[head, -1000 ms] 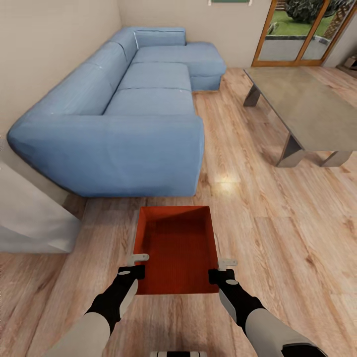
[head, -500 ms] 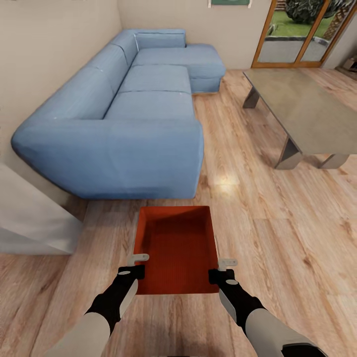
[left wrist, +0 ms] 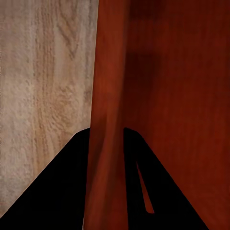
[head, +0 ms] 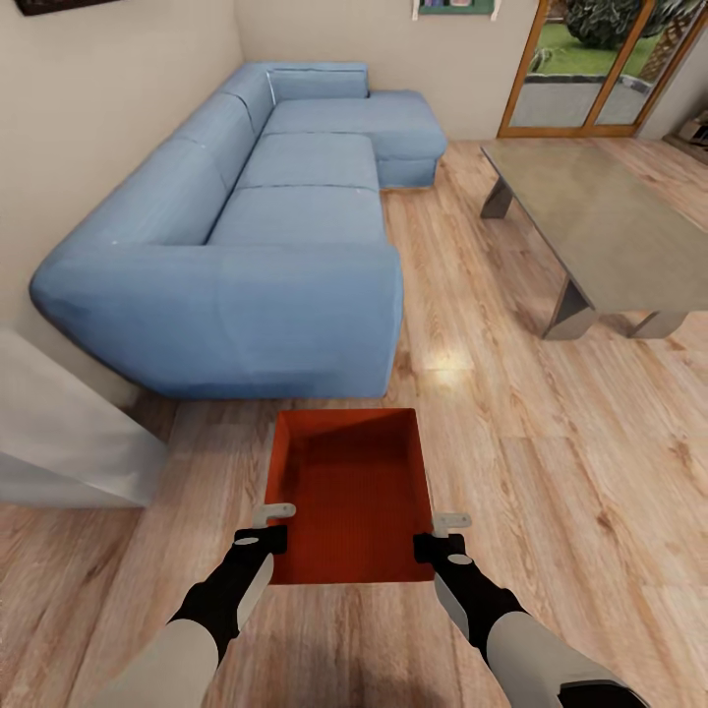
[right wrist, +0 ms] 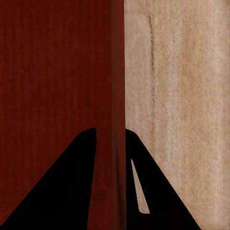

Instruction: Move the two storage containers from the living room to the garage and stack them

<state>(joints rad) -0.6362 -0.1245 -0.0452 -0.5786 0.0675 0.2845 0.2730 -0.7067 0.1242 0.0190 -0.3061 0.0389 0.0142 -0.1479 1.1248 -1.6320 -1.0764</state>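
An orange-red storage container (head: 349, 492) hangs in front of me above the wood-plank floor of the living room, lidless, its ribbed inside showing. My left gripper (head: 267, 526) is shut on its left wall (left wrist: 108, 120), one dark finger on each side. My right gripper (head: 442, 531) is shut on its right wall (right wrist: 115, 96) the same way. Both hold it near its close end, level.
A big light-blue sectional sofa (head: 265, 226) stands just beyond the container, along the beige left wall. A low grey table (head: 600, 221) is at the right. A white slanted panel (head: 59, 433) juts in at the left. Wood-framed glass doors (head: 590, 69) are far right.
The whole view has drifted slightly: sofa and table sit a little differently in frame, so the camera moved. The container and both grippers keep their places in the picture.
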